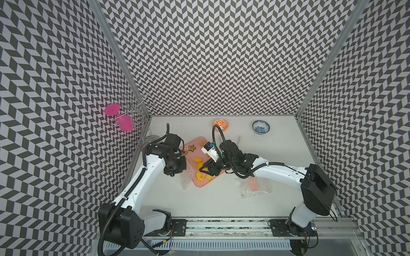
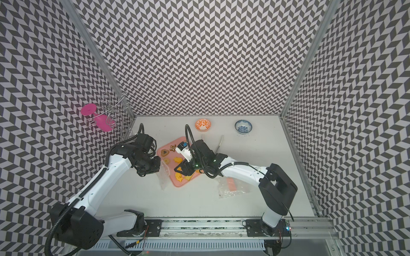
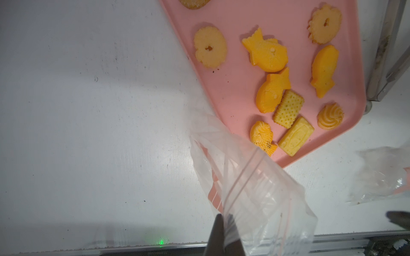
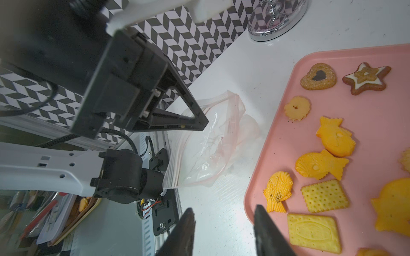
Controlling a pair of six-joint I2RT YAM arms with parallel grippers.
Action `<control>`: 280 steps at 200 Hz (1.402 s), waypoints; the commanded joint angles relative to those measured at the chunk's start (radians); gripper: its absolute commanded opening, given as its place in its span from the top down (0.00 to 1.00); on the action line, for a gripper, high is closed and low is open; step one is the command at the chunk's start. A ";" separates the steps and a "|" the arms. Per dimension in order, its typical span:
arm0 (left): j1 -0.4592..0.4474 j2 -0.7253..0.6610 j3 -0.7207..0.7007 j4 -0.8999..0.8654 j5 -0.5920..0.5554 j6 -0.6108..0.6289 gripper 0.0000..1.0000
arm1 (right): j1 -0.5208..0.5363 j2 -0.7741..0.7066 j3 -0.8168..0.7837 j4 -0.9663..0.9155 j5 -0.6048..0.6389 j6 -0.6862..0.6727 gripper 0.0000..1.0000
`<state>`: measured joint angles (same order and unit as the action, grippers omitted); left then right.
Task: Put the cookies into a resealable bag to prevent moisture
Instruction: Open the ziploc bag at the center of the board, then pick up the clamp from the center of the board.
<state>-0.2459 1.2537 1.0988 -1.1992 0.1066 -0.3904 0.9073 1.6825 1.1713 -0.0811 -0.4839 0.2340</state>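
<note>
Here, a pink tray (image 4: 366, 106) lies on the white desk (image 1: 221, 199), a bit left of the middle. The cookies (image 3: 269, 55) all lie on this tray. Most are yellow or orange: some fish, some round ones with a hole, and square crackers (image 4: 324, 196). At the far end of the tray sit a brown star (image 4: 366, 77) and a brown heart (image 4: 318, 76), side by side.

The left jaws are shut tight on the top edge of a see-through bag (image 4: 210, 155). They hold it up just left of the tray, near the tray's near end. The bag hangs down from the jaws and its bottom slumps on the desk. Its mouth looks open.

The right jaws are apart, with nothing between them. In both top views they hang over the near part of the tray. In the right wrist view, one tip is over the bare desk and one is over the tray's edge, close to a bumpy fish cookie (image 4: 277, 190).

Another see-through bag (image 1: 255, 188) lies flat on the desk, to the right of the tray, with something orange-pink inside.

At the far side of the desk stand an orange bowl (image 1: 220, 124) and a blue bowl (image 1: 261, 127), well apart from the tray. At the far left, a pink glass (image 1: 119, 117) hangs on a wire rack (image 4: 274, 22).
</note>
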 commanded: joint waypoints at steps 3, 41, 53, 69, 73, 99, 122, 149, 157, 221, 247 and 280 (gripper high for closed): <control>0.007 0.025 -0.019 0.066 0.005 0.019 1.00 | -0.018 -0.038 -0.008 -0.010 0.092 -0.039 0.43; 0.007 0.065 -0.045 0.170 0.090 0.017 1.00 | -0.128 -0.144 -0.127 -0.026 0.316 0.056 0.19; 0.007 0.078 -0.058 0.185 0.098 0.023 1.00 | -0.177 -0.181 -0.181 -0.025 0.388 0.106 0.14; 0.008 0.081 -0.082 0.213 0.107 0.027 1.00 | -0.218 -0.220 -0.254 -0.011 0.504 0.163 0.09; 0.008 0.083 -0.088 0.219 0.111 0.027 1.00 | -0.223 -0.225 -0.271 -0.002 0.538 0.172 0.08; 0.008 0.098 -0.106 0.249 0.136 0.028 1.00 | -0.227 -0.196 -0.315 0.058 0.659 0.191 0.00; 0.010 0.102 -0.115 0.272 0.148 0.030 1.00 | -0.225 -0.088 -0.244 0.028 0.639 0.157 0.00; 0.011 0.101 -0.125 0.280 0.150 0.035 1.00 | -0.226 0.019 -0.204 0.061 0.655 0.160 0.00; 0.011 0.099 -0.127 0.280 0.150 0.037 1.00 | -0.226 0.043 -0.188 0.074 0.659 0.151 0.01; 0.016 0.105 -0.138 0.290 0.160 0.053 1.00 | -0.220 0.237 -0.047 0.064 0.703 0.137 0.02; 0.017 0.112 -0.136 0.293 0.160 0.058 1.00 | -0.219 0.295 -0.012 0.045 0.834 0.153 0.05; 0.017 0.119 -0.137 0.296 0.158 0.070 1.00 | -0.218 0.354 0.029 0.043 0.932 0.174 0.08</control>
<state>-0.2348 1.3624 0.9657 -0.9188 0.2592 -0.3405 0.6834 1.9965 1.1595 -0.0547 0.3248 0.3840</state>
